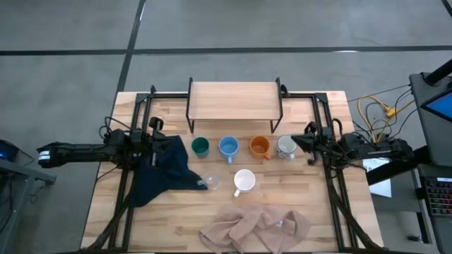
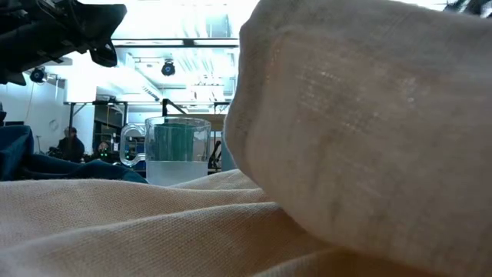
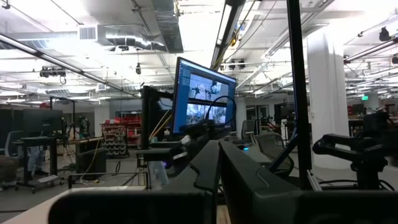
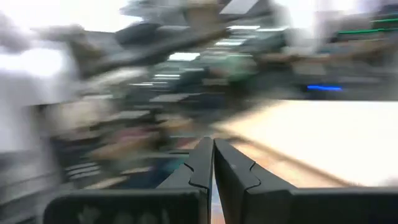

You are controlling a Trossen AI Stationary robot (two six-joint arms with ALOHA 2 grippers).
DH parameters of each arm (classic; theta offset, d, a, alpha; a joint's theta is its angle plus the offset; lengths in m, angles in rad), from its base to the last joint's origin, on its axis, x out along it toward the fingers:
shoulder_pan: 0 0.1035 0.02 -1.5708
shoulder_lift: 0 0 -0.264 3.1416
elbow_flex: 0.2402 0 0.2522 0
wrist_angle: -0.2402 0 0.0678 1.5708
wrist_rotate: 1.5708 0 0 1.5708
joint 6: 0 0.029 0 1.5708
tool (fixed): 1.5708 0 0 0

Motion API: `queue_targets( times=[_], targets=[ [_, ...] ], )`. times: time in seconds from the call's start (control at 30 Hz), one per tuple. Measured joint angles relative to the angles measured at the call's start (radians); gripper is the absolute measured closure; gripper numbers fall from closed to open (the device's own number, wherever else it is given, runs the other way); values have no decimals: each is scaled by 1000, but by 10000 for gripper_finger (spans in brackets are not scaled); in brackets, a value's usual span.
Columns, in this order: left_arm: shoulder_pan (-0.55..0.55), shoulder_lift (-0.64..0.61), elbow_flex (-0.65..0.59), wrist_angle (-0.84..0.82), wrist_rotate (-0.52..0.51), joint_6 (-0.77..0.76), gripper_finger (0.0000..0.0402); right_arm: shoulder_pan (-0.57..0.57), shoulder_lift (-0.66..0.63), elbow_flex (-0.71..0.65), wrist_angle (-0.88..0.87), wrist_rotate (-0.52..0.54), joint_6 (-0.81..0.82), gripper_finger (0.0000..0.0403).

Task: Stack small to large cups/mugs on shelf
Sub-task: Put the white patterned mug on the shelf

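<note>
Four mugs stand in a row in front of the shelf [image 1: 233, 102]: dark green [image 1: 200, 147], light blue [image 1: 228, 147], orange [image 1: 260, 146] and white with a dark pattern [image 1: 286, 146]. Nearer me stand a plain white mug [image 1: 244, 180] and a clear glass cup [image 1: 210, 182] [image 2: 177, 150]. My left gripper [image 1: 157, 135] [image 3: 219, 163] is shut and empty at the table's left, raised over the dark blue cloth. My right gripper [image 1: 296, 141] [image 4: 213, 163] is shut and empty at the right, just beside the patterned mug.
A dark blue cloth [image 1: 166, 169] lies at the left, next to the green mug. A crumpled beige cloth [image 1: 258, 229] lies by the near edge and fills most of the low view. Black rails [image 1: 131, 176] run along both table sides. The shelf's top board is bare.
</note>
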Motion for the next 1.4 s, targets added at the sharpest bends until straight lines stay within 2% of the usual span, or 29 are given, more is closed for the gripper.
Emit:
queue_targets(
  times=[0.07, 0.13, 0.2, 0.3, 0.4, 0.47, 0.53, 0.63, 0.73, 0.87, 1.03, 1.23, 1.4],
  targets=[
    [0, 0, 0, 0, 0, 0, 402, 0, 15, -1, 9, 215, 15, 394],
    [0, 0, 0, 15, 0, -15, 402, 0, 19, 0, 56, 383, 110, 394],
    [-2, 0, 0, 51, 1, -108, 402, -1, 20, 0, 89, 494, 244, 394],
    [-2, 0, 0, 117, 0, -232, 402, -1, 17, 0, 160, 588, 431, 394],
    [-2, 0, 0, 194, -1, -232, 402, 0, 17, 0, 223, 594, 638, 394],
    [-2, 0, 0, 216, -7, -211, 402, 0, 16, 0, 234, 606, 685, 394],
    [-2, -2, 2, 226, -21, -143, 402, 0, 17, 0, 231, 634, 640, 394],
    [-2, 0, 5, 228, -56, -137, 402, 0, 18, 0, 231, 642, 605, 394],
    [-2, 0, 5, 229, -74, -136, 402, 0, 18, 0, 232, 640, 438, 394],
    [-2, 0, 5, 233, -142, -135, 402, 0, 18, 0, 233, 566, 240, 394],
    [-2, 0, 6, 236, -204, -133, 402, -1, 18, 0, 249, 554, 356, 394],
    [-2, 1, 8, 236, -244, -131, 402, -1, 28, 0, 250, 553, 340, 394],
    [-2, 0, 9, 237, -252, -129, 402, -2, 40, 0, 254, 551, 248, 394]
  ],
)
